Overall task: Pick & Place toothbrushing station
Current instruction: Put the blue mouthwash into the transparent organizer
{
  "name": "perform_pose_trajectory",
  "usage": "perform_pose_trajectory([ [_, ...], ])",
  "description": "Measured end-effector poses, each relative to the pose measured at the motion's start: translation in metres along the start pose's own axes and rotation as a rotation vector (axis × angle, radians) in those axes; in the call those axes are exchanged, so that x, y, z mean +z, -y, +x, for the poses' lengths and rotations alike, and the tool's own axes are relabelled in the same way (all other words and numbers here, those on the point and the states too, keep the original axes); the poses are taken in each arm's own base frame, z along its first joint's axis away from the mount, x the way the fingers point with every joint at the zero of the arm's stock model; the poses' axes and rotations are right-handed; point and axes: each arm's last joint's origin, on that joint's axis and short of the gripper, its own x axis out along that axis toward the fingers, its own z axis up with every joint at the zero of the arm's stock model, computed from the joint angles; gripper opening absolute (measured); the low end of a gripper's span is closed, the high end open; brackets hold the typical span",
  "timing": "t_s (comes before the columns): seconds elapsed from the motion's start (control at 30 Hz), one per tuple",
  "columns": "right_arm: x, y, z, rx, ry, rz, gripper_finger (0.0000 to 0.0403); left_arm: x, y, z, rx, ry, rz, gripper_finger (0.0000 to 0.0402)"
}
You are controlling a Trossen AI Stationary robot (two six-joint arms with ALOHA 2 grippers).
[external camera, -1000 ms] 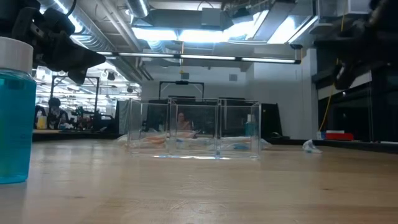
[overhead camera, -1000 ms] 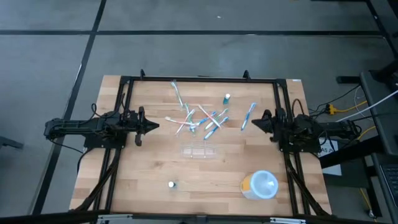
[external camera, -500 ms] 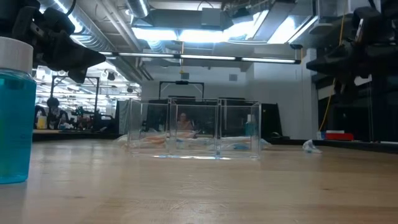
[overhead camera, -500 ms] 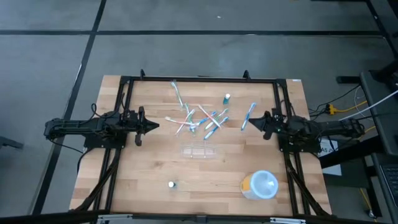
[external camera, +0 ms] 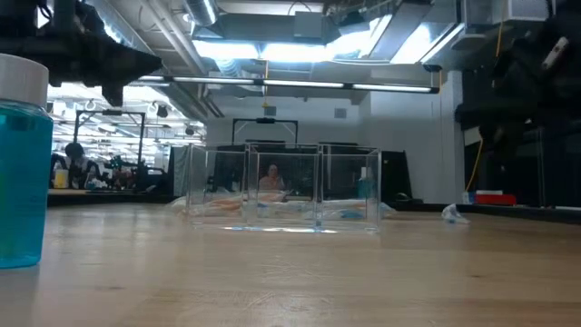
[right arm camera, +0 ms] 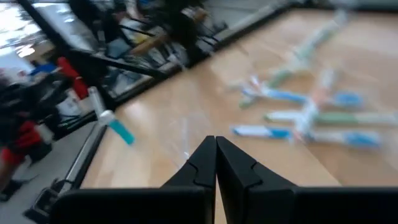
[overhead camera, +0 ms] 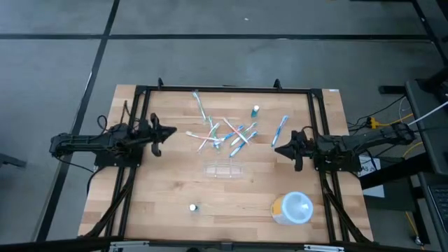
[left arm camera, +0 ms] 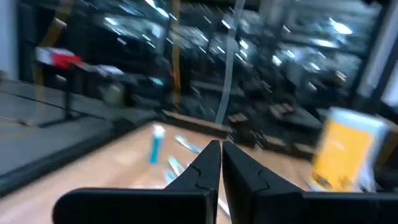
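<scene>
1. The left claw (overhead camera: 173,131) hovers over the left part of the wooden tabletop (overhead camera: 161,189). Its fingers are pressed together and it holds nothing.
2. A small bottle with blue liquid and a white cap (overhead camera: 193,207) stands near the front edge of the tabletop, left of the middle. In the low view it is very close to the camera. I can read no label on it.
3. A loose pile of toothbrushes (overhead camera: 222,133) lies in the far middle of the tabletop, with blue, white and pink handles. Any writing on them is too small to read.
4. The toothbrushing station (overhead camera: 224,169), a clear plastic rectangular holder with compartments, stands in the middle of the tabletop, nearer than the pile and apart from both claws.
5. A second small bottle (overhead camera: 256,110) stands beyond the pile, and one toothbrush (overhead camera: 280,131) lies alone to the right.
6. The right claw (overhead camera: 276,149) hovers just beside this single toothbrush, fingers closed, empty.
7. A round white and yellow container (overhead camera: 292,208) stands at the front right, with no readable print.
</scene>
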Motion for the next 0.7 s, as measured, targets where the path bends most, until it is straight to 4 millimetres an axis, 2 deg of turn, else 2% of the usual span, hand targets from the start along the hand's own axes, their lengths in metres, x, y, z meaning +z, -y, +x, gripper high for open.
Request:
perform_pose_trajectory([
  [0.07, 0.005, -0.007, 0.000, 0.070, 0.050, -0.055, 0.0013, 0.006, 0.002, 0.000, -0.035, 0.058, 0.040, 0.0008],
  [0.2, 0.022, -0.023, -0.004, 0.268, 0.225, -0.152, 0.0013, 0.016, 0.010, -0.003, -0.273, 0.159, 0.124, 0.0008],
  [0.27, 0.031, -0.029, -0.008, 0.348, 0.324, -0.209, 0.0013, 0.023, 0.013, -0.005, -0.361, 0.222, 0.114, 0.0008],
  [0.37, 0.041, -0.032, -0.013, 0.368, 0.454, -0.242, 0.0013, 0.030, 0.016, -0.008, -0.462, 0.288, 0.064, 0.0008],
  [0.57, 0.052, -0.032, -0.019, 0.300, 0.594, -0.160, 0.0013, 0.036, 0.018, -0.011, -0.570, 0.289, -0.122, 0.0010],
  [0.7, 0.052, -0.030, -0.019, 0.292, 0.586, 0.044, 0.0013, 0.036, 0.021, -0.013, -0.670, 0.274, -0.133, 0.0010],
])
